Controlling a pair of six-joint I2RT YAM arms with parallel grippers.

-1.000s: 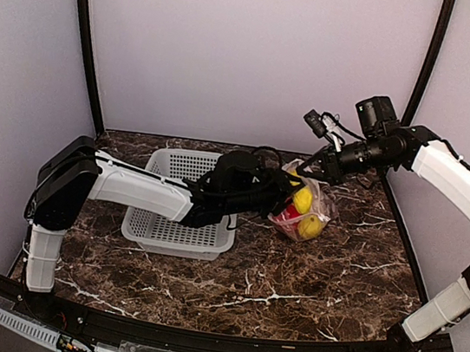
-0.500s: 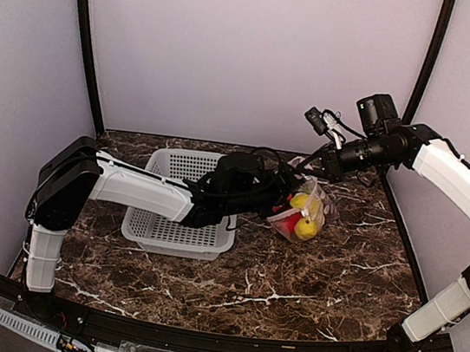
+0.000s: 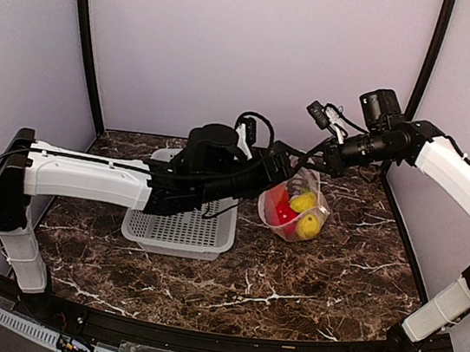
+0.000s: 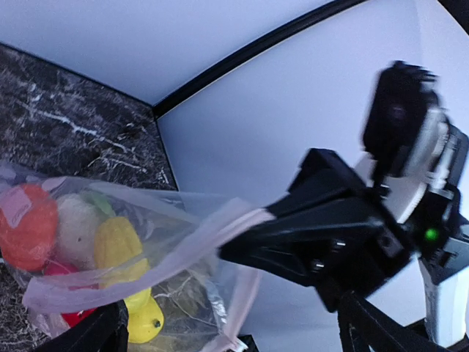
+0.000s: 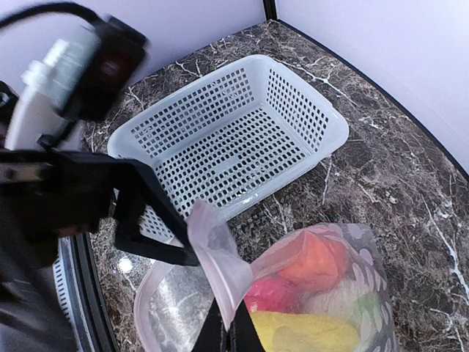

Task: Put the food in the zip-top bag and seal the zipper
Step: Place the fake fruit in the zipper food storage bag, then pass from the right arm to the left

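Spanning the view, the dark marble table (image 3: 325, 285) carries a white mesh basket (image 3: 176, 231) left of centre. Just right of it the zip-top bag (image 3: 318, 207) hangs with its mouth agape. It is held up by the right end effector (image 5: 233, 326), clamped on the zipper (image 4: 220, 224) strip. The left end effector (image 3: 290, 156) hovers beside that mouth, fingers spread wide, gripping nothing. Inside the bag sits the food: an orange piece (image 4: 26, 227), two yellow pieces (image 4: 117, 246), a pale cabbage-like piece (image 4: 73, 224) and a red piece (image 3: 282, 214).

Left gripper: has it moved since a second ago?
Yes. The left gripper has lifted away from the zip-top bag, moving up the top view toward the back wall, judged against the white basket. It now stands open.
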